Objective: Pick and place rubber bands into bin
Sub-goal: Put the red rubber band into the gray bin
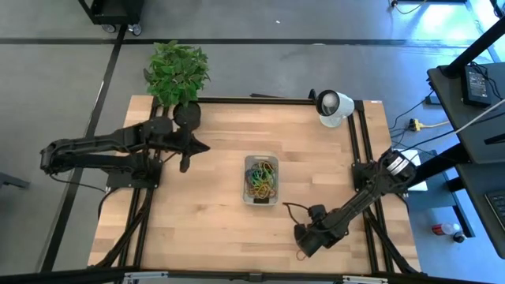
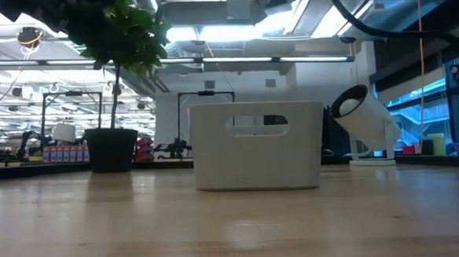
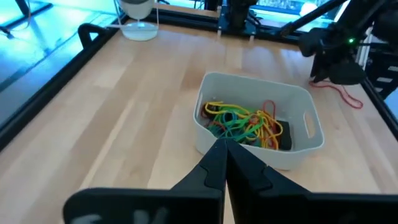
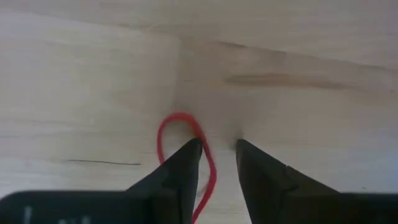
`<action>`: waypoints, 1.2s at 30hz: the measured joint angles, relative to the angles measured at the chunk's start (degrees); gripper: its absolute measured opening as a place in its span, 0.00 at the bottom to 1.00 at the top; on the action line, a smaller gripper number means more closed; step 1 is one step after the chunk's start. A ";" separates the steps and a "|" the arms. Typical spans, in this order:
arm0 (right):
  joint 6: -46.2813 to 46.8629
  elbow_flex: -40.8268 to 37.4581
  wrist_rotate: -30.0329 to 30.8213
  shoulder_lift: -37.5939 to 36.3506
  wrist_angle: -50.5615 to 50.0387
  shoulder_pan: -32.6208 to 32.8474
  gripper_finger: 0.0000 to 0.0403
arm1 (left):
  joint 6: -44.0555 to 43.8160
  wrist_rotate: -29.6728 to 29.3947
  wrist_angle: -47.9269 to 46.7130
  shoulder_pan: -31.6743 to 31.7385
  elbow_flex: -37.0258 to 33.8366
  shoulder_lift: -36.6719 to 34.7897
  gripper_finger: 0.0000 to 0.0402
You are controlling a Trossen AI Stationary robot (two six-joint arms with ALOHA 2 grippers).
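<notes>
The bin (image 1: 260, 180), a small pale tray, stands mid-table and holds a tangle of red, orange, yellow and green rubber bands (image 3: 245, 123). A single red rubber band (image 4: 180, 140) lies flat on the wood near the table's near right corner. My right gripper (image 4: 217, 148) points straight down over it, open, with its fingertips close to the tabletop. In the left wrist view the same band (image 3: 341, 94) shows beside that gripper (image 3: 321, 76). My left gripper (image 3: 225, 146) is shut and holds nothing, hovering left of the bin (image 3: 255, 118). My right gripper comes from above, pointing down, with one strand of the red band (image 4: 211, 177) running between its fingers close along one finger (image 4: 186, 165). The band's loop end (image 4: 177, 118) lies on the table beyond the tips. Whether a finger touches the band I cannot tell.
A potted plant (image 1: 177, 75) stands at the far left corner and a round white lamp (image 1: 333, 106) at the far right. Black frame rails (image 1: 363, 142) run along the table's left and right sides. Bare wood lies between the bin and the near edge.
</notes>
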 joint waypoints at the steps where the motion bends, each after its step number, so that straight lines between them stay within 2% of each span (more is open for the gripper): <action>1: 0.02 0.01 0.07 0.54 0.49 0.00 0.29 | -0.35 0.00 -0.13 0.00 -0.02 -0.17 0.00; 5: 0.16 0.07 0.19 1.83 1.31 -0.01 0.26 | -0.67 -0.02 -0.70 0.00 -0.02 -0.29 0.00; 11: -1.83 0.13 0.25 1.99 1.45 -0.02 0.03 | -0.56 -0.02 -3.64 0.00 -0.02 -0.40 0.00; 16: -3.22 5.07 0.92 2.97 -5.36 0.00 0.01 | 0.33 -1.06 -3.71 0.00 -0.06 -1.99 0.00; 19: -4.66 9.76 4.03 2.71 -12.77 -0.06 0.01 | 0.31 -2.96 -1.08 0.00 -2.62 -5.07 0.00; 27: -8.19 19.66 16.33 -0.82 -24.05 -2.78 0.00 | -1.51 -4.57 11.98 0.00 -17.37 -18.20 0.00; 32: -17.42 24.81 22.60 -4.36 -30.06 -7.85 0.00 | -4.11 -5.71 17.05 -0.26 -23.58 -24.98 0.00; 36: -29.17 29.41 27.08 -5.85 -31.72 -13.50 0.00 | -5.13 -8.37 15.99 -2.20 -26.09 -28.76 0.00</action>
